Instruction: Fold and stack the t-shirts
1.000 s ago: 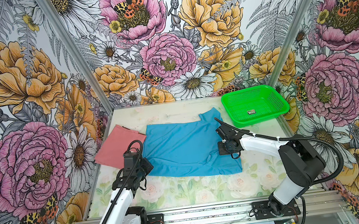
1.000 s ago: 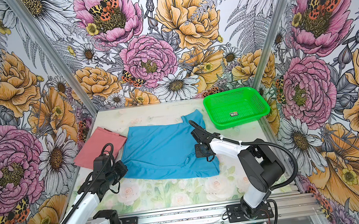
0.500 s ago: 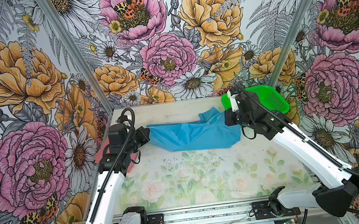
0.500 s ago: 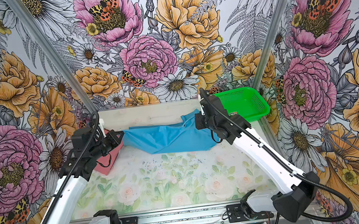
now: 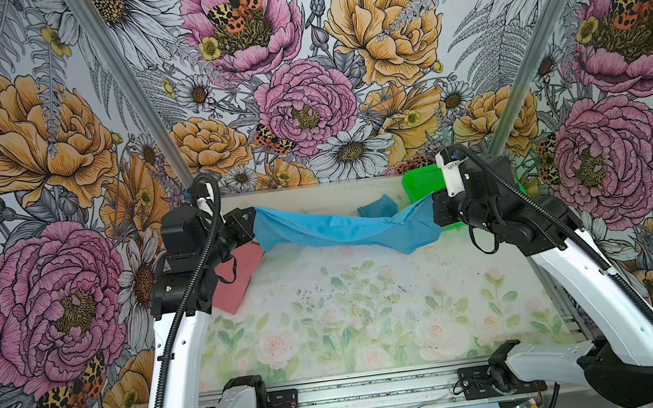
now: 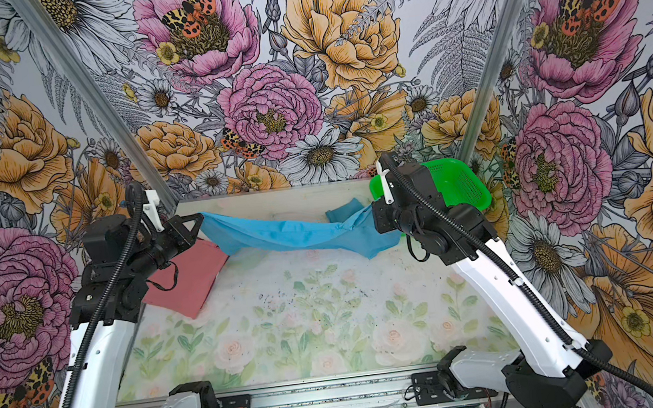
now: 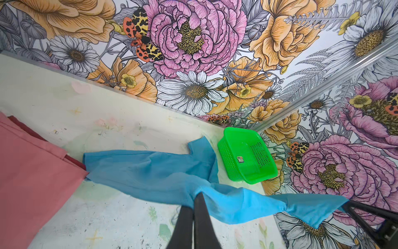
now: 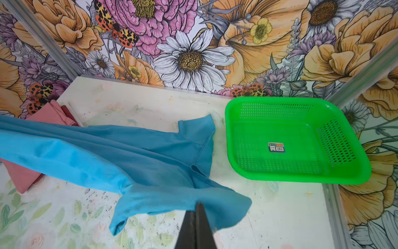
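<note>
From left end effector [image 5: 253, 215] to right one [image 5: 435, 203] hangs blue t-shirt [image 5: 332, 229].

No words or nos. can be read here. Only 1 thing has print: a small sticker [image 8: 276, 147], stuck flat on the inside bottom of the green basket [image 8: 336, 140]. It has a dark edge & a white part w/ thin black lines, like a shop code. The letters on it are too tiny & blurry to read in any view.
</note>
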Motion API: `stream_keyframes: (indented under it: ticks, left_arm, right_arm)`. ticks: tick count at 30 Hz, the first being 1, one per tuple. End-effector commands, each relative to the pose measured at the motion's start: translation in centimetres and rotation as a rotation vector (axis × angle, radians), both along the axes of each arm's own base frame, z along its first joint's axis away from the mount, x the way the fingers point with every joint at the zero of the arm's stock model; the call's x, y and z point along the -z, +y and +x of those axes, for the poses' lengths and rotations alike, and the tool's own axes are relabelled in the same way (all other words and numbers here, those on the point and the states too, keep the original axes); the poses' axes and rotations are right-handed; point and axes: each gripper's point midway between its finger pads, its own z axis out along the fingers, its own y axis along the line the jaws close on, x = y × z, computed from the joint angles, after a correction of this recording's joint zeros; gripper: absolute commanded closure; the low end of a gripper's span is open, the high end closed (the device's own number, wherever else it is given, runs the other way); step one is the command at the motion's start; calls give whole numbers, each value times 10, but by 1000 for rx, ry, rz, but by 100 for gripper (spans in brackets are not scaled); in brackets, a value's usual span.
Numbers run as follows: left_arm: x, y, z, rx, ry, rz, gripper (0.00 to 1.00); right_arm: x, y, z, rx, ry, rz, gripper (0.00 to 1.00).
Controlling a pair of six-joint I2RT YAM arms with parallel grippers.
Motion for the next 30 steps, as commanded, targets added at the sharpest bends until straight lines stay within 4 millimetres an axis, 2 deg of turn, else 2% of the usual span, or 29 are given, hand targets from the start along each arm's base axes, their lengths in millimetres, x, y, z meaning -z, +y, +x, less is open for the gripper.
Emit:
stream_keyframes:
  ticks: [1,5,8,12,13,16,18,21,24,27,30]
  left_arm:
    - [13,-1,-21,30,25,9,100]
    - [56,7,-39,-6,114,10,100]
    - [94,8,-55,-16,188,-22,100]
    - [132,7,-75,-34,262,-51,100]
    - [139,8,-79,-52,273,-54,100]
    - [134,13,-86,-123,276,-19,100]
    - [143,15,-89,-154,319,-57,100]
    - [159,3,-98,-127,371,-136,100]
    - [172,2,-108,-157,379,-156,100]
    - [182,1,-108,-184,391,-113,100]
    - [206,-12,-97,-153,457,-34,100]
  right_arm:
    - [12,0,-27,-36,50,51,100]
    - [53,-3,-56,-20,141,96,100]
    - [92,-8,-85,7,234,125,100]
    - [133,-2,-122,-11,344,186,100]
    - [143,-1,-130,-13,374,190,100]
    - [161,-5,-145,-3,420,180,100]
    - [166,-3,-150,-16,439,183,100]
    - [171,5,-158,-65,464,177,100]
    - [187,15,-165,-117,531,151,100]
    - [202,22,-155,-101,532,133,100]
    - [223,28,-130,-46,501,130,100]
